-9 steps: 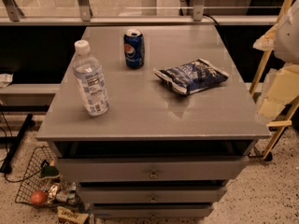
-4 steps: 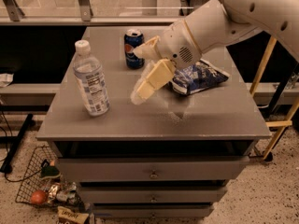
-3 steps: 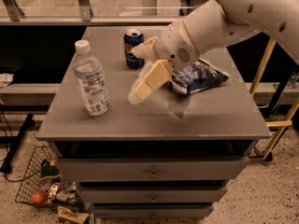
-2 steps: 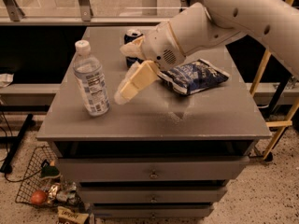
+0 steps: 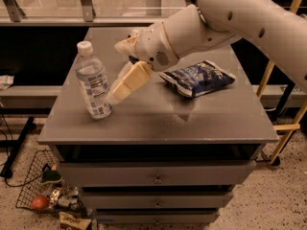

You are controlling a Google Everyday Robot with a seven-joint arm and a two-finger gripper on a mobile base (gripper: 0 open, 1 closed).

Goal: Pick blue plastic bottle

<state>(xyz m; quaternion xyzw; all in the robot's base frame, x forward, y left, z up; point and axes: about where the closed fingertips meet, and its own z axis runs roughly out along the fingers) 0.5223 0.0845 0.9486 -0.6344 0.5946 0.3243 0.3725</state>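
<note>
**A:** How was the scene at the grey metal cabinet top (image 5: 158,116)?

**B:** The large white robot arm (image 5: 249,18) reached over it from the right. The tall clear plastic bottle with white cap and blue-white label (image 5: 93,87) stood upright near the left front corner. The cream two-finger gripper (image 5: 116,72) was just beside it on the right. Its jaws were spread wide and held nothing. The lower finger (image 5: 128,82) pointed at the bottle's lower part, but I could not tell if it touched.

**A:** How should the grasp be done well?

**B:** In my opinion, one finger should go on each side of the label part before closing. The closing should be slow and even, because such a tall, light bottle tips easily when one finger pushes first.

**A:** And the room around?

**B:** The left edge was close to the bottle, and the front edge was not far either, so a push leftward looked risky. The flat blue-and-white snack bag (image 5: 197,78) lay well apart on the right, with bare surface between. Below the left corner, a small wire basket (image 5: 33,186) stood on the floor. Straight up seemed the freest way.
</note>
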